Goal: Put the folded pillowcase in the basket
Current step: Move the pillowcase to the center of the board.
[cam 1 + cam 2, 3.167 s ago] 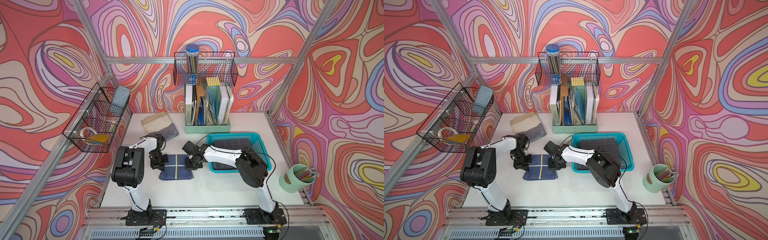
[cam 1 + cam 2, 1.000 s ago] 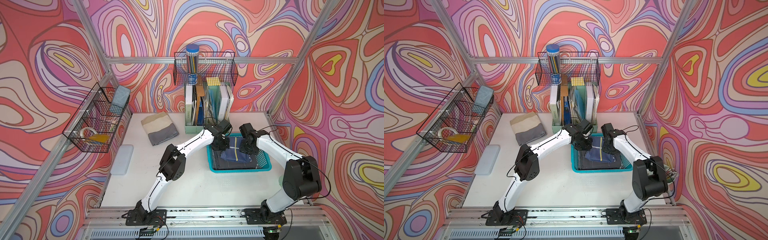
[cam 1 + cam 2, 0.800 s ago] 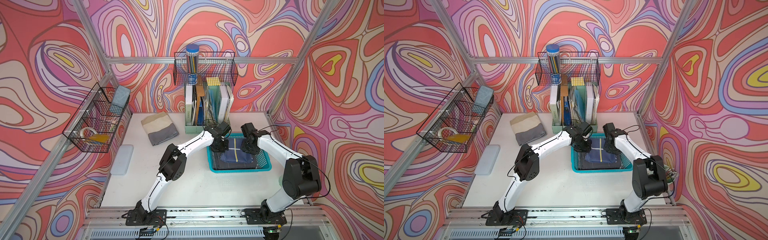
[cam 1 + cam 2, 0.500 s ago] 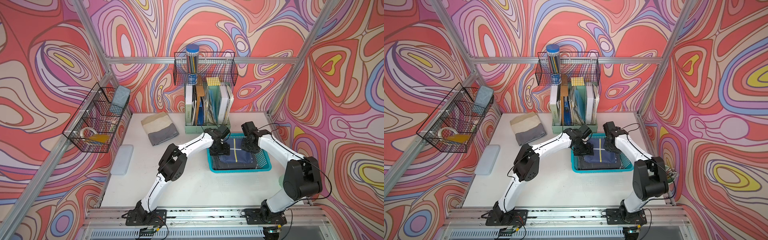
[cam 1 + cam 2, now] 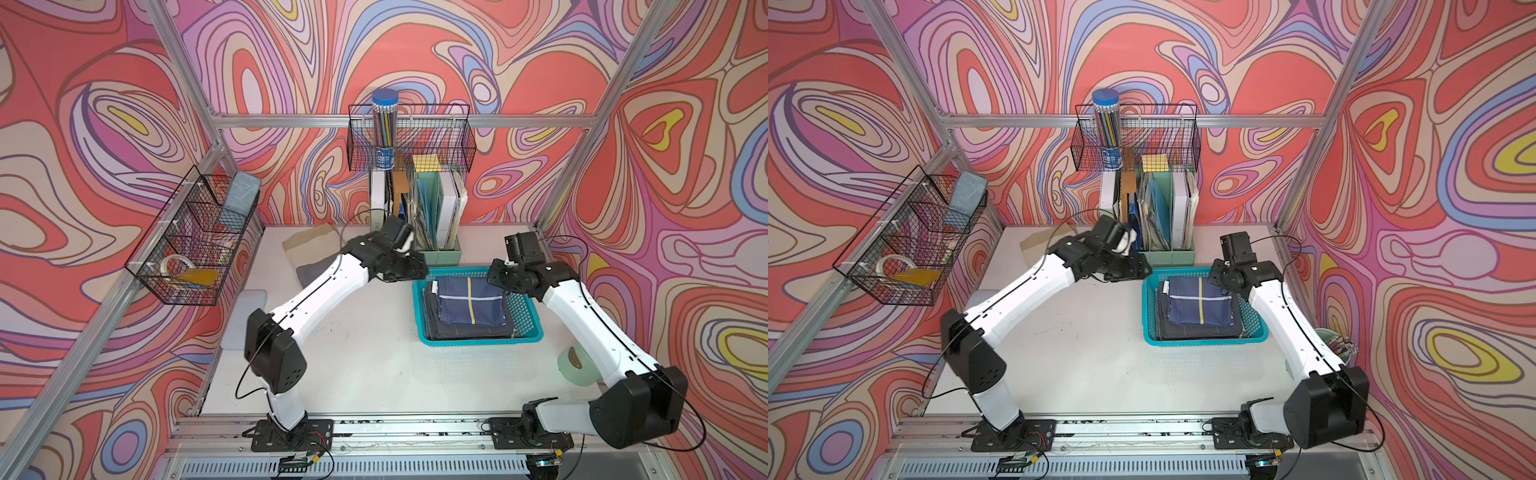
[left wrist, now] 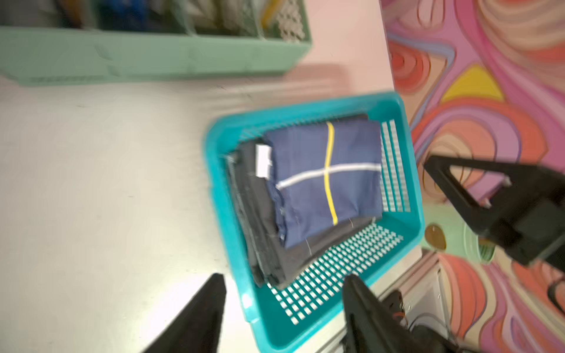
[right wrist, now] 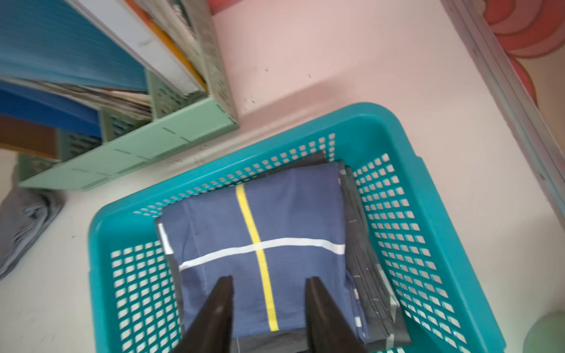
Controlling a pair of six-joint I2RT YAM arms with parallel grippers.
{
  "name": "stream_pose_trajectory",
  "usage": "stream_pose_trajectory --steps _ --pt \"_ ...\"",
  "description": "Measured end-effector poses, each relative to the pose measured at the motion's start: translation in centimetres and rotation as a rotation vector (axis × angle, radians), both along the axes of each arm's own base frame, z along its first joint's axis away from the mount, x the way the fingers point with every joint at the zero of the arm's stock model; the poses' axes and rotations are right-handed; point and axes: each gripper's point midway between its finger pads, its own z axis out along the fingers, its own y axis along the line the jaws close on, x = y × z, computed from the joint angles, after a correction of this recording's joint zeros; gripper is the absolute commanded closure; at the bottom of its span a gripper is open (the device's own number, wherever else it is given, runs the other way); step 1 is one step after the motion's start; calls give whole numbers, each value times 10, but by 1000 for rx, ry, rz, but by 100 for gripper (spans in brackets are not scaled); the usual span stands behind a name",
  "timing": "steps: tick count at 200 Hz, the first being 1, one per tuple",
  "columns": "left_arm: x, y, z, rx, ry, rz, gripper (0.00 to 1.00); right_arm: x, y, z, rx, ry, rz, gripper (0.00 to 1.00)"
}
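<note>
Pulled back off pillowcase (image 5: pixel 478 307) since a second ago; lies flat in basket (image 5: pixel 478 341) on darker folds (image 5: pixel 431 313). Both part-open, empty: left gripper (image 5: pixel 411 272), right gripper (image 5: pixel 498 279). Lift straight, avoid snagging rim.

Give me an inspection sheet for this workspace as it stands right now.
Surface: white table, faint marks.
Job's things: pillowcase lies in basket, on darker cloths.
Clutter: file organiser, folded cloths, wire baskets, cup.
End effectors: left end effector open, at basket's edge; right end effector open, above pillowcase; both empty.
Cables: black loops on both arms, clear of basket.
Surroundings: patterned walls, aluminium frame.
</note>
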Motion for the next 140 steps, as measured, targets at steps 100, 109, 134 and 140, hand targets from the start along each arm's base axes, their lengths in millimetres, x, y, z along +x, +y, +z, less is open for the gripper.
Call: stream_pose_trajectory --steps 100,109,134,140 --pt "176 167 -98 191 74 373 100 -1 49 18 206 -44 185 100" --pt "192 176 -104 195 74 406 100 1 50 14 209 -34 188 100" --pt "214 201 -130 216 119 509 100 7 54 2 217 -11 194 100" --pt "214 207 -140 216 146 532 100 8 54 -1 218 -4 195 100"
